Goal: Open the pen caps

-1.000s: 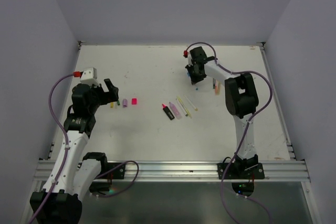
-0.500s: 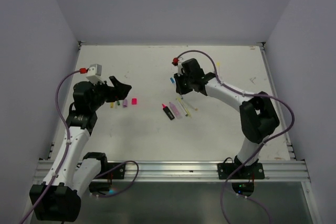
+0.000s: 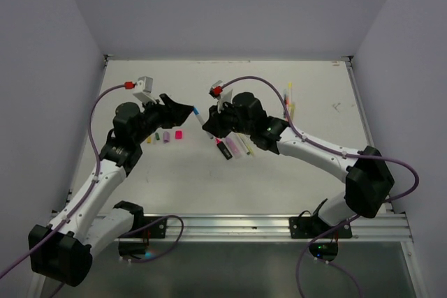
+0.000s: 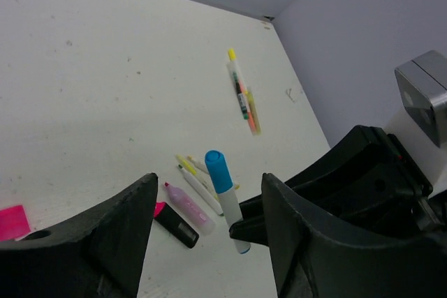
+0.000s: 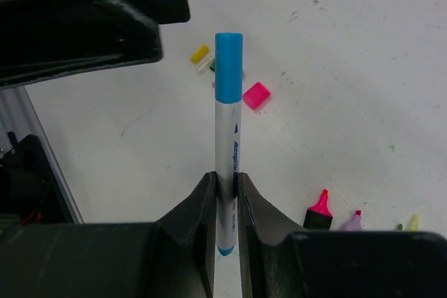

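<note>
Bright, even light is cast from above. Soft, faint shadows are thrown on the table (image 3: 209, 179) beneath the left gripper (image 3: 183, 109). Little detail is held in the dark fingers (image 4: 91, 235).

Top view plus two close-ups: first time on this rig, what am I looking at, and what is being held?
The top view looks down from behind two robot arms bolted to a white table. Each close-up comes from a camera on one wrist; the black shapes at its bottom edge belong to that arm. The right gripper is shut on a white pen with a blue cap, held out to the left gripper, whose jaws stand open either side of the cap, not touching it. On the table lie loose caps and uncapped pens, such as a black-and-pink highlighter.
</note>
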